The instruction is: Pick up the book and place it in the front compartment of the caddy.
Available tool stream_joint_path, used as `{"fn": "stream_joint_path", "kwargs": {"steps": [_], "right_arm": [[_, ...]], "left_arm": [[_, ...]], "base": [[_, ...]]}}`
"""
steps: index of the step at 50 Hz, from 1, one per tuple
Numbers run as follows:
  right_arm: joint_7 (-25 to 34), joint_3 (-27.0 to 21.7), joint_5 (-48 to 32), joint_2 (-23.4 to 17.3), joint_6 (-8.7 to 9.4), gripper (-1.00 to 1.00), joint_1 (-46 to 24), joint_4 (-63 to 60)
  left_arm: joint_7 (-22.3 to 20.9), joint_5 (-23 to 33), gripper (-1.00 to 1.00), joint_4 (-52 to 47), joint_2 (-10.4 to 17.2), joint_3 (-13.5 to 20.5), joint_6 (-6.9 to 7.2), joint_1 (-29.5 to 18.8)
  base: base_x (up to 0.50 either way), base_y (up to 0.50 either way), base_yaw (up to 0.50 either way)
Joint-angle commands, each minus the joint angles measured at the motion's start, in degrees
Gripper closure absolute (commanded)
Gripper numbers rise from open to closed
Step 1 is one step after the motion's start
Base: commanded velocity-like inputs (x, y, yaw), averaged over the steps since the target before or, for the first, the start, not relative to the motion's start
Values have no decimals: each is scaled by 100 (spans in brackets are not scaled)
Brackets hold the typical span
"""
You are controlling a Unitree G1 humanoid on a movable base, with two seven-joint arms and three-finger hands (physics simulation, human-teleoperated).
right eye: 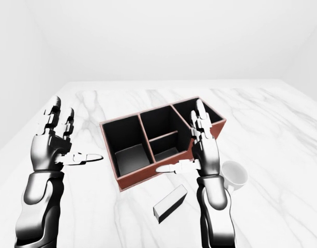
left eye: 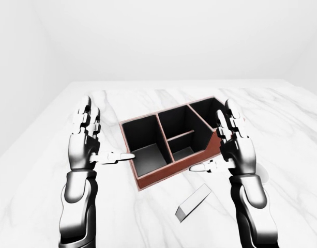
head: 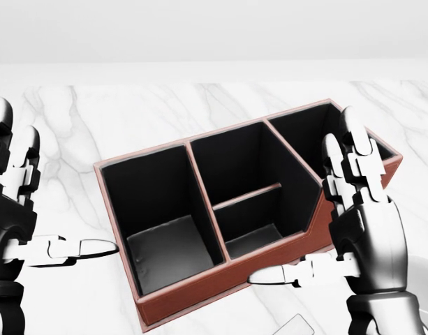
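The book (right eye: 170,203) stands on the marble table (left eye: 39,170) below the caddy (left eye: 163,173); the left hand (left eye: 85,147) and right hand (left eye: 236,150) hold nothing, fingers spread apart.

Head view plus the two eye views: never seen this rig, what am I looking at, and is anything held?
These are simulator renders from three cameras on a humanoid robot's head, all looking out over its own arms. The left-eye and right-eye views are a stereo pair with a wide look; the head view sits closer on the same scene.

The silver and black shapes are its hands: the left hand and the right hand. Both are raised with fingers spread, and neither holds anything.

On the white marble table stands a brown caddy with black compartments, all of which look empty. Below it in the eye views stands the book, upright on its edge on the table and untouched. A white mug sits to the right of the right hand in the right-eye view.
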Motion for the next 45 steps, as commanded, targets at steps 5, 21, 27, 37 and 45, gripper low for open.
{"fn": "stream_joint_path", "kwargs": {"steps": [5,21,27,37,45], "right_arm": [[-5,33,-161,-27,0,-100,-17,25],[203,-51,-523,-111,0,-100,-173,-137],[352,-19,-710,-139,0,-100,-226,-217],[716,19,-1122,-217,0,-100,-284,-266],[1141,-304,-1161,-335,0,-100,-444,-651]], "left_arm": [[-4,-20,-96,59,16,28,0,-24],[0,-34,-96,34,29,25,0,-33],[-16,-11,-96,109,22,10,0,-39],[-11,0,-96,175,26,-1,0,-48],[-15,6,-96,179,28,2,0,-49]], "base": [[0,0,0],[0,0,0],[0,0,0],[0,0,0],[0,0,0]]}}
